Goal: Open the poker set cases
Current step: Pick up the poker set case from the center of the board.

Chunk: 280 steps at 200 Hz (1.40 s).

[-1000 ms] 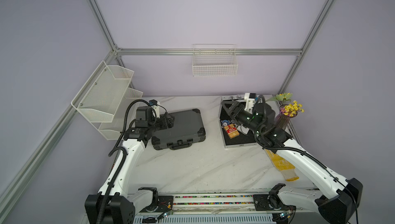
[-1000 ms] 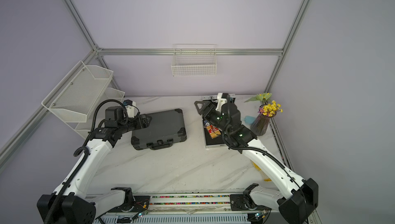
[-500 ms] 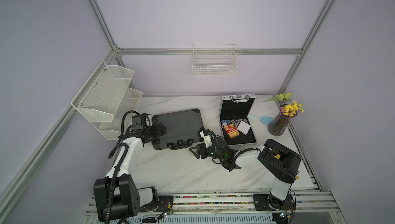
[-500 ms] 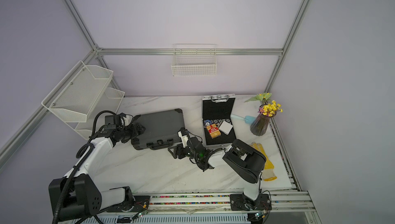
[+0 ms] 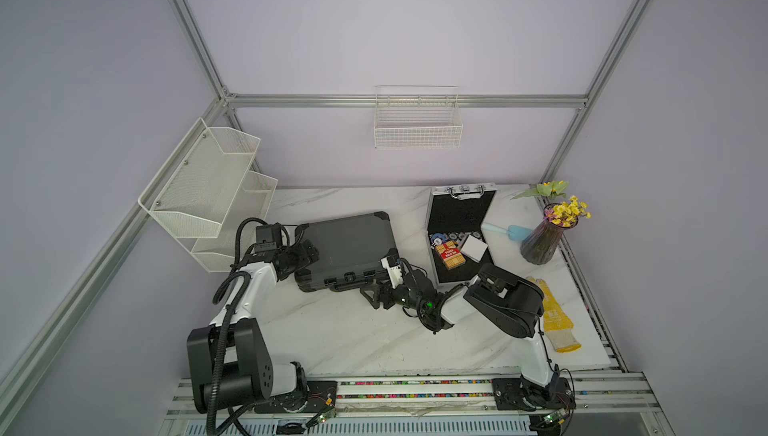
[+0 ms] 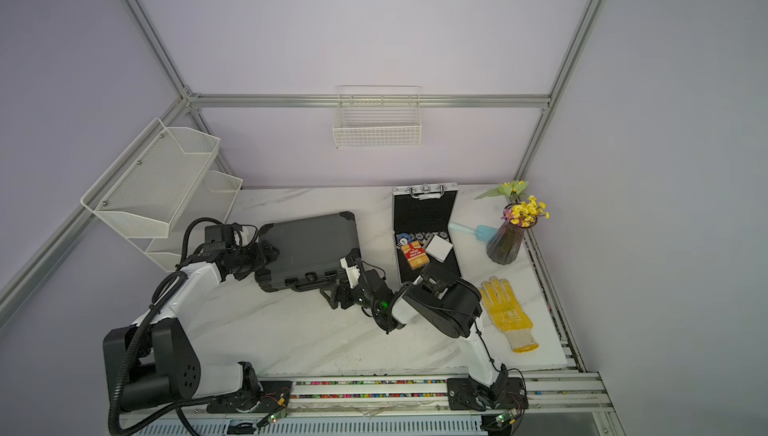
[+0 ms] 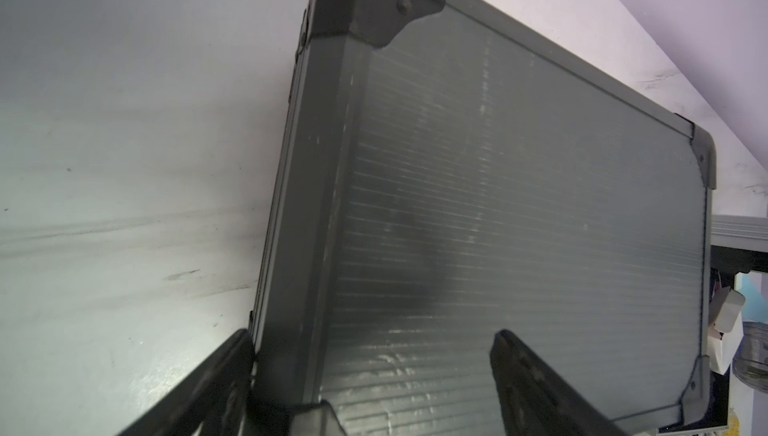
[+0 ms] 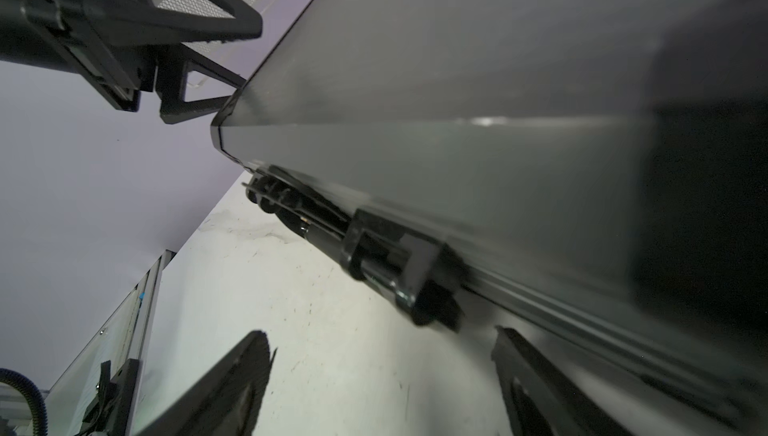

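A white marble table [image 5: 374, 330] fills a lavender booth, with a wire basket [image 5: 417, 122] on the back wall and a mesh shelf [image 5: 208, 188] on the left wall.

The grey case [image 5: 345, 242] lies flat and shut on the left-centre of the table, its handle [image 5: 349, 284] toward the robot. The silver case [image 5: 459, 213] sits at the back right with its lid up. Chips [image 5: 436, 239], a red card box [image 5: 451, 255] and a white box [image 5: 473, 247] show in its black tray.

The left gripper [image 5: 309, 253] is at the grey case's left end. In the left wrist view its jaws are spread [image 7: 372, 342], one finger beside the side wall and one over the ribbed lid. It pinches nothing.

The right gripper [image 5: 374, 294] is low at the case's front right corner. In the right wrist view its jaws stand apart [image 8: 380, 334], one finger over bare table and one close under the front edge, near a black latch [image 8: 399, 272]. Whether that finger touches the case cannot be told.

A vase [image 5: 540, 242], a blue scoop [image 5: 507, 230] and a yellow glove [image 5: 557, 321] lie along the right edge.
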Each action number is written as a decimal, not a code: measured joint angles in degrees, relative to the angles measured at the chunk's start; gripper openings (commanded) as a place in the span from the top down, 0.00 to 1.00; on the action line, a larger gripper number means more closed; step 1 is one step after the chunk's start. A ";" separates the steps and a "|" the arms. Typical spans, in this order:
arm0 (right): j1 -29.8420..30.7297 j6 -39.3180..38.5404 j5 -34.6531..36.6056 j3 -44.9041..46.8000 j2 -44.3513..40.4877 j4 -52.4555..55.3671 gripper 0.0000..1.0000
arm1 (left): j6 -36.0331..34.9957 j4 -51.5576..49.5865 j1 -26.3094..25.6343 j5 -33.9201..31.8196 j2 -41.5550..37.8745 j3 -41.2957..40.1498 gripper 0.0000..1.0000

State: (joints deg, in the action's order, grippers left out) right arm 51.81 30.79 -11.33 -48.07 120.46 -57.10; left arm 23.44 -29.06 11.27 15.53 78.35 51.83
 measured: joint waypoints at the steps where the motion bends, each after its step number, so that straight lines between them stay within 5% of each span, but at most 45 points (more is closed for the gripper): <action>1: 0.00 0.00 -0.04 -0.04 0.07 -0.11 0.14 | 0.00 0.00 0.02 0.07 0.11 0.00 0.11; 66: -0.94 3.98 -4.94 1.14 1.09 -4.61 0.36 | 0.00 0.11 0.35 1.14 1.38 0.00 0.11; 143: -0.31 12.55 -10.38 2.40 3.34 -15.41 0.46 | 0.04 0.70 0.61 1.95 3.17 -0.02 0.12; 189: -0.39 20.94 -7.82 1.25 5.44 -15.85 0.45 | 0.02 0.70 0.63 2.05 3.17 0.00 0.12; 252: -0.35 29.29 -6.12 -1.25 7.85 -21.00 0.62 | 0.04 0.92 0.72 2.29 2.97 -0.11 0.13; 280: -0.42 29.57 -4.61 -1.68 9.92 -23.93 0.63 | 0.04 1.20 0.72 2.36 2.38 -0.22 0.13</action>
State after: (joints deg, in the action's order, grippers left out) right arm 51.40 60.36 -15.94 -49.76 130.39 -81.03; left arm 23.49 -27.86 11.99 17.89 80.73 51.62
